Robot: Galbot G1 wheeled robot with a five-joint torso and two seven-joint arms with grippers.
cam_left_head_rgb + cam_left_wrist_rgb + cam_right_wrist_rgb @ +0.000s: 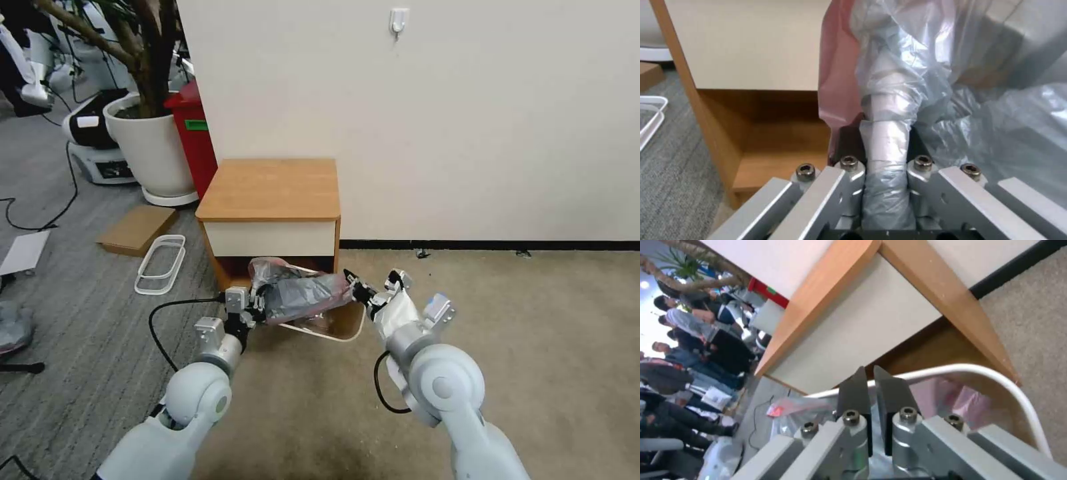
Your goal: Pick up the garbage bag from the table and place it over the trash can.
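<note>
Bag (pixel 303 293) first: from the head camera you have it stretched between both grippers, low in front of the table (pixel 270 190), lying across the top of the can (pixel 337 325), which tilts toward you. Your left gripper (pixel 257 305) holds the bag's left end; your right gripper (pixel 359 291) is at its right end, over the can's rim. The tabletop has nothing on it, so by my reading you are fitting the bag, not picking it up.

Left wrist: the fingers (pixel 849 166) are clamped on a twisted rope of bag (pixel 887 140), with the pink edge (pixel 840 83) hanging beside it and the table's lower shelf (pixel 778 150) behind. That bunched hold will not open a mouth; I'd aim to spread the film, not tug harder.

Right wrist: the two dark fingertips (pixel 858 390) sit almost together just above the white rim (pixel 996 376), pink film (pixel 947 396) inside the can below. Whether they actually pinch plastic, you cannot tell from here. Confirm that before pulling. Then draw the edge outward past the rim and down, slowly, since the film looks thin and the can looks light enough to tip.
</note>
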